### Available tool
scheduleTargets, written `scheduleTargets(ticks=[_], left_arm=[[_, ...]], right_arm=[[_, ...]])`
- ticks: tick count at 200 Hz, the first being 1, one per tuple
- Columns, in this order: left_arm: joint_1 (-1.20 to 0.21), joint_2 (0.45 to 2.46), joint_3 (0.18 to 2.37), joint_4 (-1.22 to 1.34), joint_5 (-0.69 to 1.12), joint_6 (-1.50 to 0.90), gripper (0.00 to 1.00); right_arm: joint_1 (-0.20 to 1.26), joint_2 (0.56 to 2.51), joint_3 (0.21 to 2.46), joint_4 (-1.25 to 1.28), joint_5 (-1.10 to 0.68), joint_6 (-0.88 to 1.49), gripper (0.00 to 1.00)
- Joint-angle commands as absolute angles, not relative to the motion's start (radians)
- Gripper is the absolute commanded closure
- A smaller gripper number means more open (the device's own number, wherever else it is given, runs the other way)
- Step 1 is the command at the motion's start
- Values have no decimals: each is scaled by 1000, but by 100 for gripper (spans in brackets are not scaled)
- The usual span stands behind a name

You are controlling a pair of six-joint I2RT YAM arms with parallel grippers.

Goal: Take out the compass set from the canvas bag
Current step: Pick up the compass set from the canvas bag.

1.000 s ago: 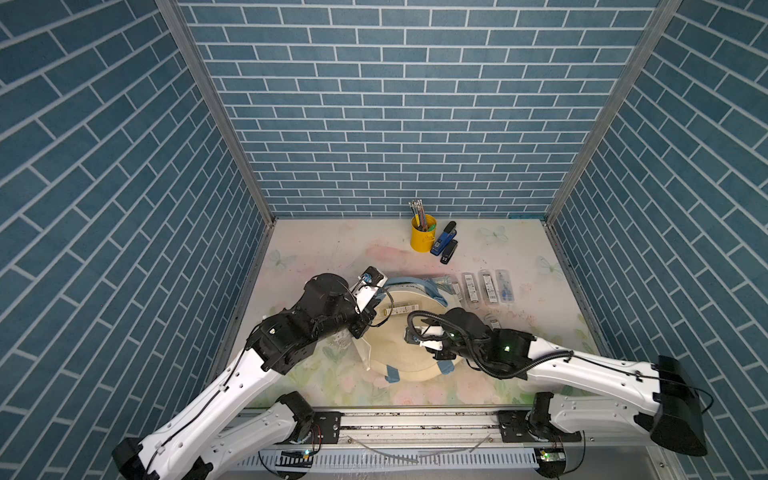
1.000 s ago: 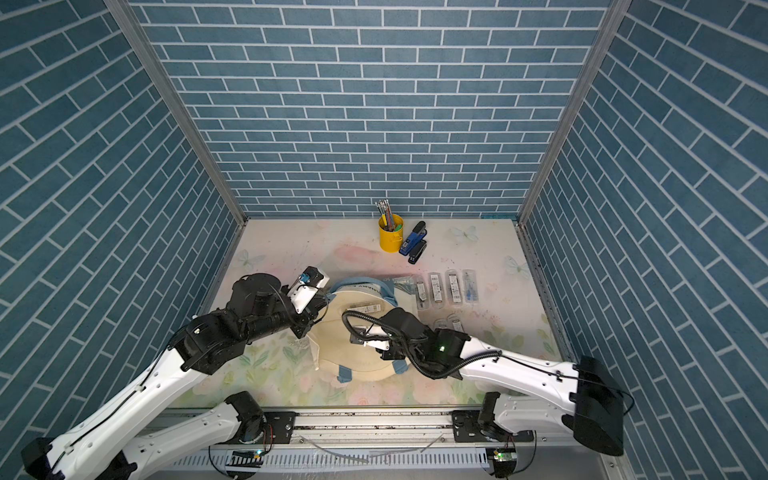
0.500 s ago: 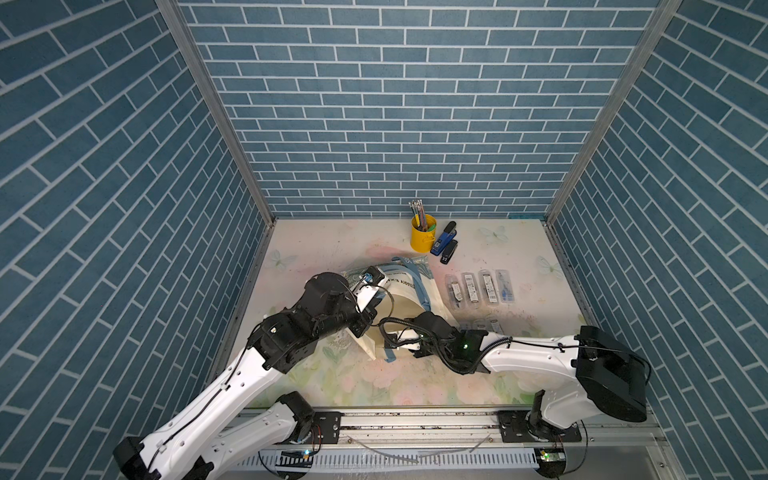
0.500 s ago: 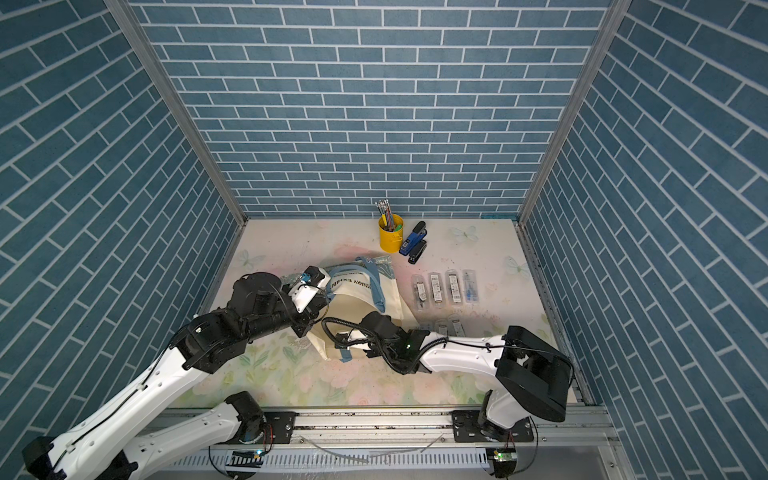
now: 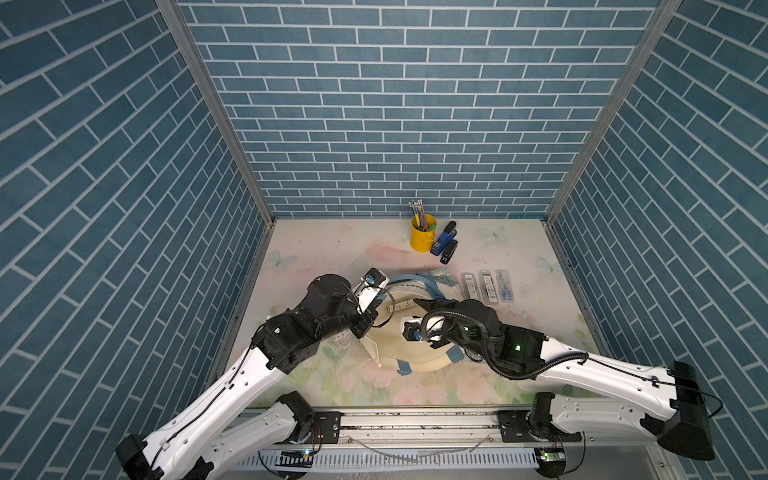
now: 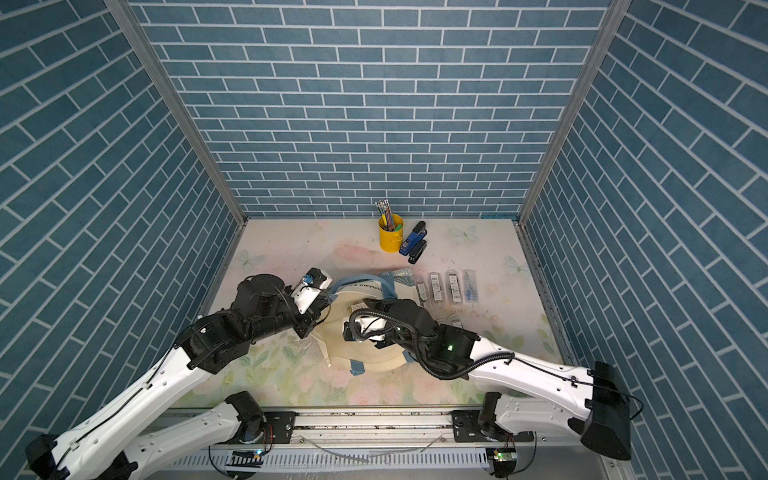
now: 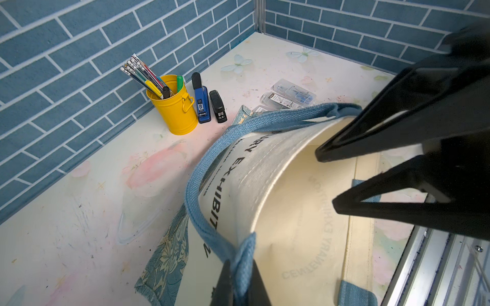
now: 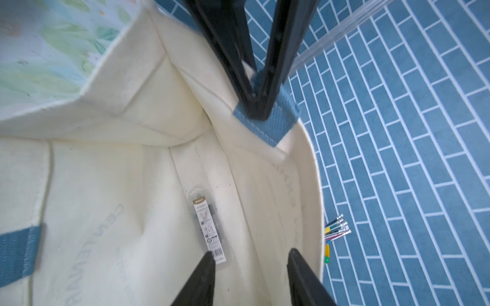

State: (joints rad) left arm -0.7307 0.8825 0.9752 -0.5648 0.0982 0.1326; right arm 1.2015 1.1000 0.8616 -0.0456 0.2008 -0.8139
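Note:
The canvas bag (image 5: pixel 419 357) lies on the table with its mouth held open; it is cream with light blue straps. My left gripper (image 7: pixel 240 267) is shut on a blue strap (image 7: pixel 201 169) at the bag's rim and holds that side lifted. My right gripper (image 8: pixel 250 253) is open at the mouth, pointing inside the bag (image 8: pixel 106 185). The compass set (image 8: pixel 209 225), a clear flat case with a printed label, lies on the bag's inner floor. One right fingertip (image 8: pixel 208 258) hovers over its near end without gripping it.
A yellow pencil cup (image 5: pixel 423 239) stands at the back with a blue stapler (image 5: pixel 444 243) and a black stapler (image 5: pixel 449 252) beside it. Several clear cases (image 5: pixel 487 286) lie in a row right of the bag. Brick walls close in three sides.
The right arm reached low toward the bag, then drew back over the mouth. Its jaws have spread a little wider. The left gripper kept its hold on the strap.

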Motion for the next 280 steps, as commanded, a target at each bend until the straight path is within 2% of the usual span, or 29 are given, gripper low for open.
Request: scheduleTargets(ticks=[1, 49, 96, 164, 182, 226, 280], left_arm=[[-729, 872, 971, -514, 106, 138, 100], [-730, 879, 977, -516, 120, 143, 100], [-729, 882, 980, -520, 146, 153, 100], [-730, 888, 993, -532, 189, 169, 100], [-730, 892, 997, -539, 202, 176, 100], [-730, 897, 1022, -578, 252, 201, 100], [-730, 900, 1040, -630, 310, 251, 100]], right_arm=[[1243, 1130, 911, -106, 127, -915, 53], [1255, 1299, 891, -32, 181, -986, 57], [1136, 1394, 862, 21, 178, -958, 64], [1073, 1584, 887, 156, 180, -958, 67], [1059, 1628, 899, 177, 170, -951, 64], [1027, 1745, 935, 256, 186, -965, 51], [1003, 1845, 1012, 256, 165, -986, 42]])
